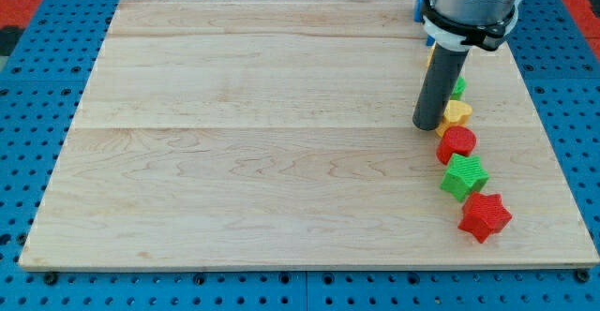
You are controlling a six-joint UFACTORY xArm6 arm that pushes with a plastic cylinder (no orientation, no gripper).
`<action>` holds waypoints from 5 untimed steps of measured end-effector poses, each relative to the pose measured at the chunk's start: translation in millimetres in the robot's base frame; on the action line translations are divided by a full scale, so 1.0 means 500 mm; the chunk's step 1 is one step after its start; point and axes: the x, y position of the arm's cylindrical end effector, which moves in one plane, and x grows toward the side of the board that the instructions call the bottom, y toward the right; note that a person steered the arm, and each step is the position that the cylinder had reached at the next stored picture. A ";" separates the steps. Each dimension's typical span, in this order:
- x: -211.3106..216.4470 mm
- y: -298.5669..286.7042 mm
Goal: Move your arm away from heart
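Observation:
My tip (427, 125) rests on the wooden board (262, 142) at the view's right. A yellow heart block (457, 112) lies just right of the tip, almost touching the rod. Below it, a red round block (457, 143), a green star block (464, 176) and a red star block (485, 216) run in a line toward the view's bottom right. A small green block (458, 87) peeks out above the heart, partly hidden by the rod. A bit of a yellow block (430, 56) and of a blue block (418, 9) show behind the arm.
The board lies on a blue pegboard table (28, 86). Its right edge (553, 142) is close to the line of blocks. The arm's grey body (469, 2) covers the board's top right corner.

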 end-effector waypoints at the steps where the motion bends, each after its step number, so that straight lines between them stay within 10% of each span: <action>1: 0.000 -0.003; 5: -0.016 -0.004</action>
